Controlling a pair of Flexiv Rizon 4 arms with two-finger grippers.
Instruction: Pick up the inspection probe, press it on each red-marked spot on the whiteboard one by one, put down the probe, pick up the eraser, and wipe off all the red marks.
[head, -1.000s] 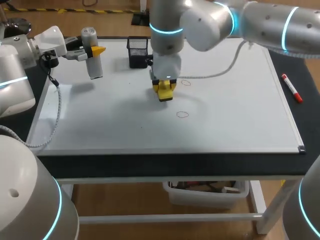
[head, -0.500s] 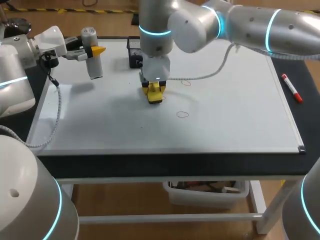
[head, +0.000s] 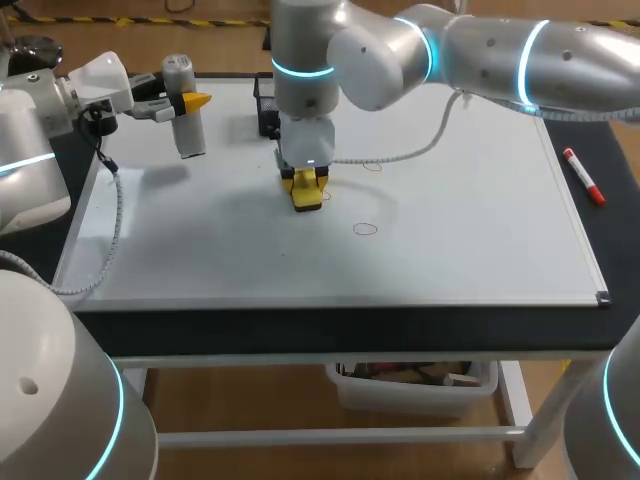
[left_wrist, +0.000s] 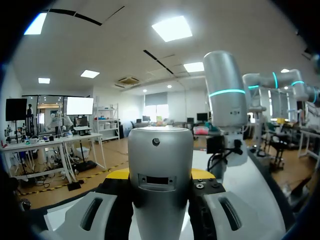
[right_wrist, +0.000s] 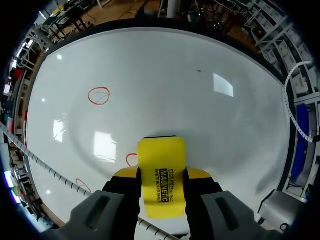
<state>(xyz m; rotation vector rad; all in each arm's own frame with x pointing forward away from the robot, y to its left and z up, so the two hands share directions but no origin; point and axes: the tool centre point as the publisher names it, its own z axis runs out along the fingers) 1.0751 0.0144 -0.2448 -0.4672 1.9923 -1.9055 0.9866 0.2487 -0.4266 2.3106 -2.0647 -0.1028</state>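
The grey cylindrical probe (head: 186, 128) hangs above the whiteboard's (head: 470, 230) far left corner, with my left gripper (head: 188, 101) shut on it. From the left wrist, the probe (left_wrist: 160, 165) fills the space between the fingers of that gripper (left_wrist: 161, 176). My right gripper (head: 308, 187) is shut on the yellow eraser (head: 308, 196), which is pressed on the board near its middle. In the right wrist view the eraser (right_wrist: 161, 172) sits between the fingers (right_wrist: 200, 176). A red circle (right_wrist: 99, 95) lies ahead of it, a partly covered mark (right_wrist: 130, 159) beside it, and another (right_wrist: 82, 185) further back.
Two red circles (head: 366, 228) (head: 372, 165) show to the right of the eraser. A black mesh holder (head: 266, 104) stands at the board's far edge, partly behind my right arm. A red marker pen (head: 583, 177) lies off the board's right edge.
My right arm has slid the eraser leftward across the board, away from the two red circles. The left arm and probe have stayed still.
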